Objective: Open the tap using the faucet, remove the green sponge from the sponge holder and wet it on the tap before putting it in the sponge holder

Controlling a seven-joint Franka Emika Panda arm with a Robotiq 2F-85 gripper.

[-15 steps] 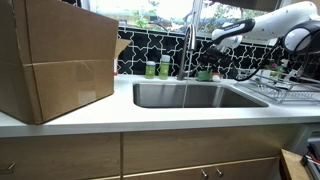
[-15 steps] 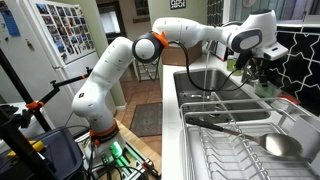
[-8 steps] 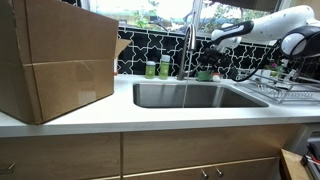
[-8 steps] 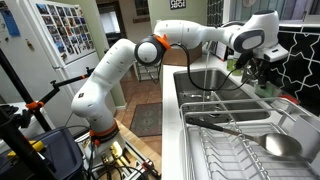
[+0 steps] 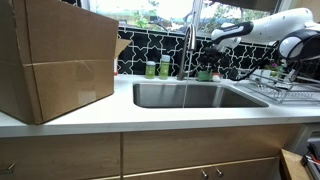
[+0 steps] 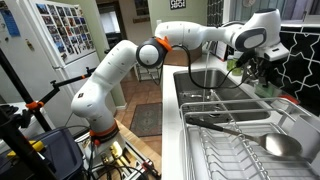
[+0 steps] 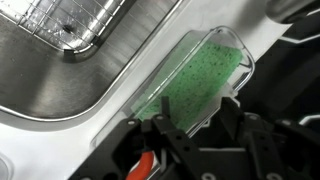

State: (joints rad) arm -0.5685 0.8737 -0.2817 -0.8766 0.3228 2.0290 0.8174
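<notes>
Jaws spread, the gripper [image 7: 196,135] hangs directly over the green sponge [image 7: 200,75], which lies diagonally along the sponge holder [image 7: 244,58].

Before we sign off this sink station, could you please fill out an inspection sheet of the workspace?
Surface: white countertop around a steel sink; no spills seen.
Job's things: tap upright behind the sink; green sponge lying in the sponge holder.
Clutter: cardboard box; two green-and-white containers; dish rack with a metal utensil in it.
Grippers: gripper open, poised over the sponge.
Cables: tangle by the robot base.
Surroundings: dark patterned backsplash; fridge covered in photos.
</notes>
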